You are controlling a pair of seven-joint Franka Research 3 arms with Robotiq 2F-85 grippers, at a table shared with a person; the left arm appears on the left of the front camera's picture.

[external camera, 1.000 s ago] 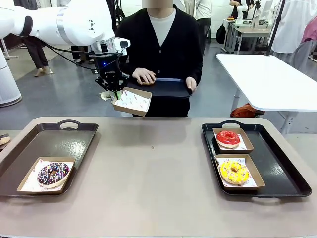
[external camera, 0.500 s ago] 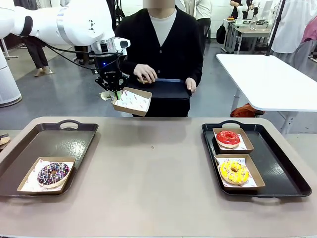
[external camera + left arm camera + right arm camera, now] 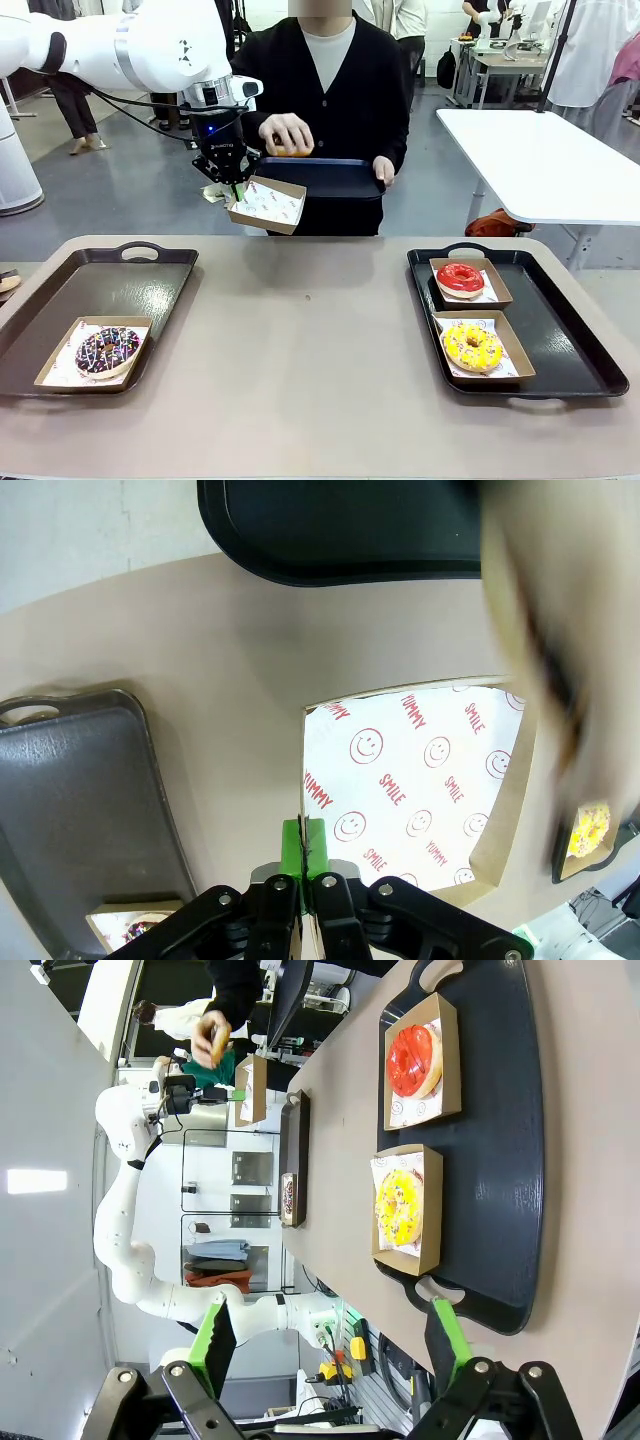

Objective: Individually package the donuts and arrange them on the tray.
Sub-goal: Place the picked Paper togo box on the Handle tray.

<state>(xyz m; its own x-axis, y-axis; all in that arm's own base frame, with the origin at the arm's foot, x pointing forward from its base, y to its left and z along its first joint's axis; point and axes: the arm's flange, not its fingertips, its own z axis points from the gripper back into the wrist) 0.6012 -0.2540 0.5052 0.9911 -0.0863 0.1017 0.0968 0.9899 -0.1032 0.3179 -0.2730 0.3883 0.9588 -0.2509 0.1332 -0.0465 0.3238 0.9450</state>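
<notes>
Left gripper [image 3: 237, 186]: clamped on the left wall of an empty paper-lined box [image 3: 267, 204], which it holds in the air above the far part of the table, at about 11 o'clock from the table's middle; in the left wrist view its green pads [image 3: 291, 848] pinch the box's brown edge.
Right gripper [image 3: 330, 1332]: fingers spread wide, nothing between them, hovering off the end of the right tray [image 3: 500, 1150].
Person's hand [image 3: 286, 133]: raised just above the box and the dark tray [image 3: 330, 178] the person holds, gripping something orange-brown; what it is cannot be told.
Red donut [image 3: 460, 279]: in its own box at the far end of the right tray, at about 2 o'clock from the table's middle.
Yellow donut [image 3: 472, 346]: in its own box just nearer than the red one, on the same tray, at about 3 o'clock.
Chocolate donut [image 3: 106, 351]: pale sprinkles, in a box at the near end of the left tray [image 3: 110, 276], at about 8 o'clock.
Table [image 3: 310, 360]: tan top, bare between the two trays.
</notes>
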